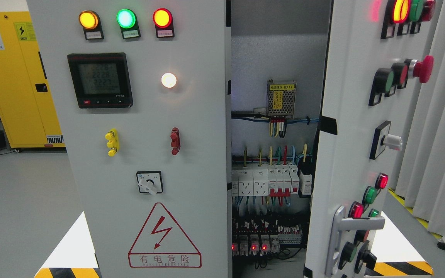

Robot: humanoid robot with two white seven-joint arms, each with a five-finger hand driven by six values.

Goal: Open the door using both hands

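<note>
A grey electrical cabinet fills the head view. Its left door [145, 154] faces the camera flat and closed, its right edge running straight down just left of the dark opening. The right door [346, 127] is swung out toward the camera, seen at a steep angle, its inner edge standing at the right side of the gap. Between the two edges the inside of the cabinet [280, 58] lies open: a small power supply [281, 99] on the back wall, a row of white breakers [270, 181] below it, and coloured wires [277, 129] between them.

The right door carries a metal handle [348, 231] low down near its free edge, with round push buttons [377, 189] and a red mushroom button [423, 69] sticking out from its face. The left door bears four lit lamps [126, 19], a meter [100, 80] and a red warning triangle [164, 237].

Bare grey floor [21, 200] spreads at the left, with a yellow cabinet [17, 77] far left. A grey curtain [439, 154] hangs close at the right.

Neither robot hand shows, so their state cannot be told.
</note>
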